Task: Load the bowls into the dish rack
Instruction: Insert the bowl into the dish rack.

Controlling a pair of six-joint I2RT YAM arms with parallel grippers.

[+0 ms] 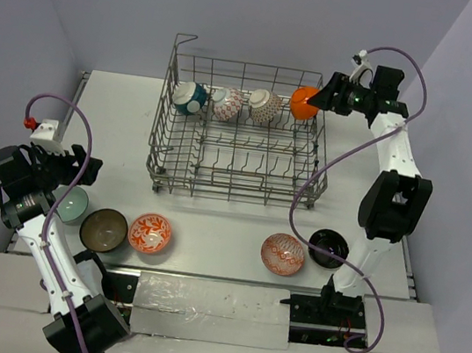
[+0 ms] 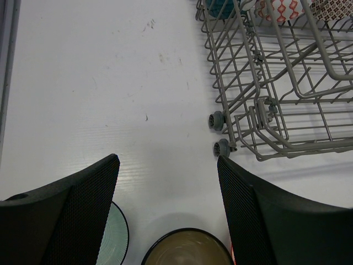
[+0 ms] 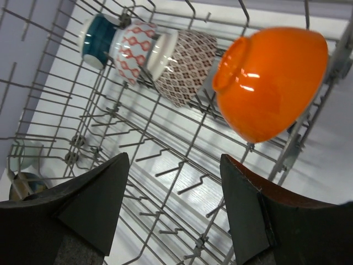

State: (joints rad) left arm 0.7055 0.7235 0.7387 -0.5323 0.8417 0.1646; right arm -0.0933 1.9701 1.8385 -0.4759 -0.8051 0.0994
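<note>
Right gripper [image 3: 173, 159]: jaws spread, nothing between them, poised just short of the orange bowl [image 3: 276, 83], which lies on its side at the far right corner of the dish rack [image 1: 233, 196]. Along the same back row, leftward, stand a grey-patterned bowl [image 1: 265, 105], a red-and-white bowl [image 1: 226, 103] and a teal bowl [image 1: 189, 98], all tipped on edge among the tines. Left gripper [image 2: 168, 160]: jaws likewise spread and empty, hanging above the table [image 1: 211, 222] over a pale green bowl [image 1: 70, 203] and a brown bowl [image 1: 104, 230]. Upright in front of the rack: an orange-patterned bowl [image 1: 150, 233], a red-patterned bowl [image 1: 283, 254] and a black bowl [image 1: 329, 248]
</note>
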